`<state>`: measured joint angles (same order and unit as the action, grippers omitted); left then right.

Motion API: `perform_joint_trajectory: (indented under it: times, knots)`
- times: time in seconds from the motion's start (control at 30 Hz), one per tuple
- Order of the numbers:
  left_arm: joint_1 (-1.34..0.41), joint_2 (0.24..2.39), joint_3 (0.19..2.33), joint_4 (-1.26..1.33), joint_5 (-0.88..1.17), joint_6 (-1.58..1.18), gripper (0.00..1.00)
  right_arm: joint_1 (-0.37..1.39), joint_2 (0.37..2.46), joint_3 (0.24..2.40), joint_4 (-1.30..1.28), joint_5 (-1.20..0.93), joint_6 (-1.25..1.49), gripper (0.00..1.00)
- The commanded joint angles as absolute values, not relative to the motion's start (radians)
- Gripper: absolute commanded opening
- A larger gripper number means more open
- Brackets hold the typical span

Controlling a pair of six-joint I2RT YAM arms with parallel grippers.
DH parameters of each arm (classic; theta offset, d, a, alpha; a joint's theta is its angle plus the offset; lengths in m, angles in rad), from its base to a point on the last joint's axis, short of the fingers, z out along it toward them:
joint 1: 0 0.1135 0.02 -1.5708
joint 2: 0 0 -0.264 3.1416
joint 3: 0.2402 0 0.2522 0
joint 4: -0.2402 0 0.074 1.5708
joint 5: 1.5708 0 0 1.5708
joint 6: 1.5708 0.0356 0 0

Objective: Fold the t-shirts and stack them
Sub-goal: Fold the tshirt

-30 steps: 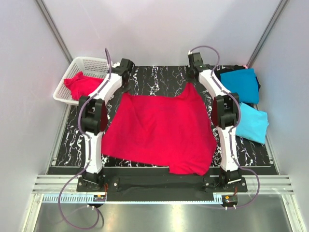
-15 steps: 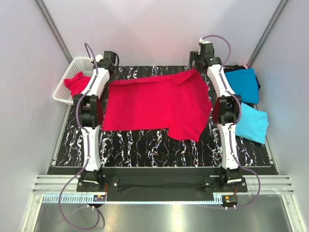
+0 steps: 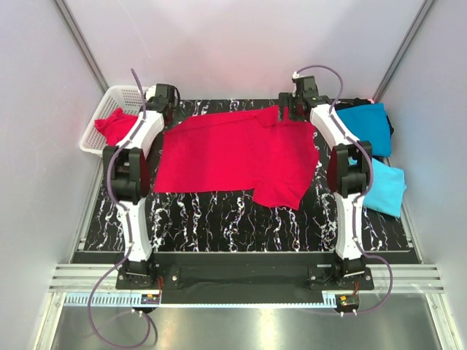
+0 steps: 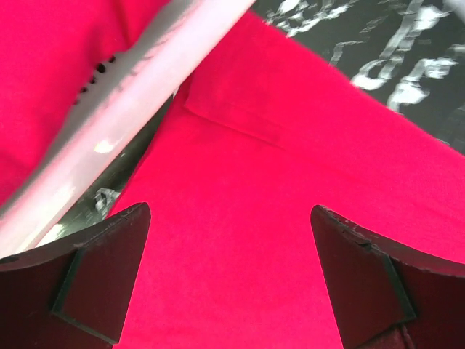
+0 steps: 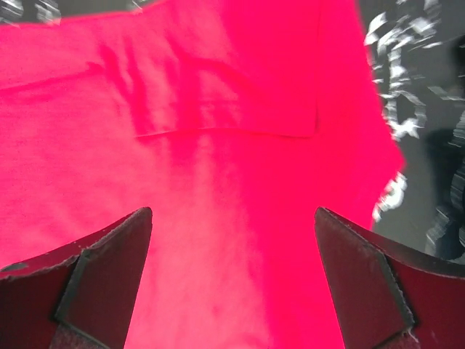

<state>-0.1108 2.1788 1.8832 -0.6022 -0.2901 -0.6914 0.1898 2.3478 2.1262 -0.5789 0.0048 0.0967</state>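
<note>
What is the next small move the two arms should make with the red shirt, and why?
Probably lift both grippers slightly and draw them back toward the near side. The left gripper and the right gripper are open above the far edge of the red shirt, which lies spread on the table. Nothing is held, so the fold needs a fresh grip.

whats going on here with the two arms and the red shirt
Two robot arms are working on a red t-shirt that lies spread wide on the black marbled table. Both reach to its far edge, with the left gripper and the right gripper open over the cloth, gripping nothing. The shirt is not yet folded into a rectangle. Another red shirt sits in the white basket at far left. A teal-blue t-shirt and a sky-blue t-shirt lie on the right.
</note>
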Motion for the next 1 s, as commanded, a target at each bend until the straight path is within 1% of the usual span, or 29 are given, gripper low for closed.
perform_joint_trajectory:
  times: [0.0, 0.03, 0.1, 0.13, 0.17, 0.23, 0.27, 0.33, 0.4, 0.43, 0.57, 0.6, 0.8, 0.97]
  knots:
    - [-0.149, 1.972, 1.826, -0.523, -0.282, -0.621, 0.99, 0.248, 2.137, 2.042, -0.492, 0.142, 0.116, 1.00]
    - [-0.167, 1.944, 1.772, -0.522, -0.278, -0.617, 0.99, 0.259, 2.084, 2.005, -0.494, 0.176, 0.138, 1.00]
    - [-0.196, 1.854, 1.679, -0.540, -0.278, -0.627, 0.99, 0.268, 1.986, 1.826, -0.498, 0.170, 0.208, 1.00]
    - [-0.204, 1.826, 1.646, -0.549, -0.272, -0.635, 0.99, 0.273, 1.950, 1.825, -0.499, 0.164, 0.224, 1.00]
    - [-0.215, 1.792, 1.613, -0.560, -0.264, -0.646, 0.99, 0.282, 1.912, 1.719, -0.500, 0.175, 0.242, 1.00]
    - [-0.248, 1.700, 1.495, -0.575, -0.273, -0.673, 0.99, 0.314, 1.799, 1.608, -0.502, 0.184, 0.279, 1.00]
    - [-0.259, 1.677, 1.456, -0.577, -0.253, -0.683, 0.99, 0.328, 1.764, 1.509, -0.505, 0.193, 0.291, 1.00]
    - [-0.282, 1.616, 1.354, -0.583, -0.245, -0.695, 0.99, 0.353, 1.677, 1.412, -0.520, 0.224, 0.311, 0.99]
    - [-0.297, 1.563, 1.258, -0.591, -0.226, -0.713, 0.99, 0.374, 1.603, 1.265, -0.544, 0.239, 0.354, 0.97]
    - [-0.304, 1.563, 1.232, -0.592, -0.225, -0.719, 0.99, 0.383, 1.580, 1.264, -0.551, 0.241, 0.368, 0.96]
    - [-0.321, 1.476, 1.114, -0.600, -0.206, -0.759, 0.99, 0.419, 1.456, 1.100, -0.560, 0.264, 0.426, 0.93]
    - [-0.328, 1.467, 1.082, -0.601, -0.207, -0.768, 0.99, 0.419, 1.409, 1.079, -0.560, 0.255, 0.449, 0.90]
    - [-0.359, 1.417, 1.008, -0.609, -0.212, -0.778, 0.99, 0.428, 1.255, 0.921, -0.571, 0.210, 0.553, 0.83]
    - [-0.426, 1.434, 0.996, -0.614, -0.215, -0.793, 0.99, 0.448, 1.187, 0.815, -0.561, 0.161, 0.640, 0.75]
